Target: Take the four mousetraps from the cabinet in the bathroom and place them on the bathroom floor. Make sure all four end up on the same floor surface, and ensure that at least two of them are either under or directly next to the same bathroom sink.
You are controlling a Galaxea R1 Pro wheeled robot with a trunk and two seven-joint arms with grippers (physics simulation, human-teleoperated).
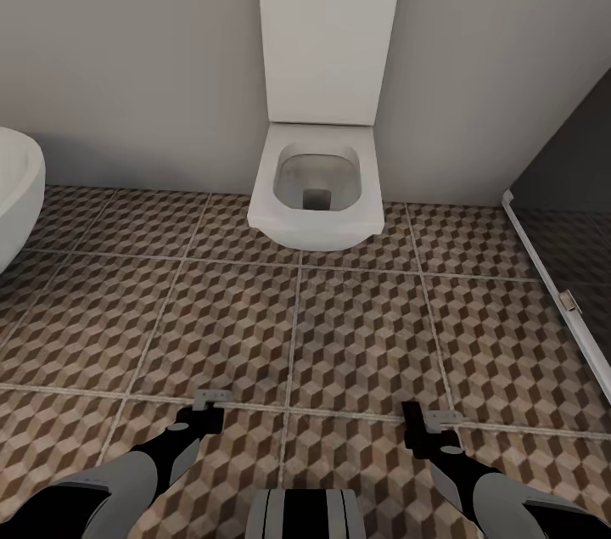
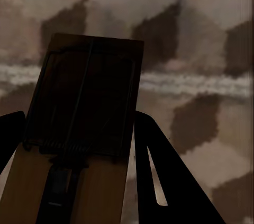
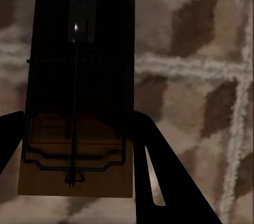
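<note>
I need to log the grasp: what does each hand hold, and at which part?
Each holds one mousetrap between its fingers by the long side edges: left hand with its mousetrap, right hand with its mousetrap.

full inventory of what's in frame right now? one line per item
toilet: 1, white, wall-hung, centre of the far wall
cistern panel: 1, white, on the wall above the toilet
sink: 1, white, partly seen at the left edge
shower screen: 1, dark glass with a pale frame, at the right
bathroom floor: brown, beige and white cube-pattern tiles, pale grout
mousetraps: 2, brown wood with dark metal, one in the left gripper, one in the right gripper
left gripper: black fingers, shut on a mousetrap, low over the floor
right gripper: black fingers, shut on a mousetrap, low over the floor
</note>
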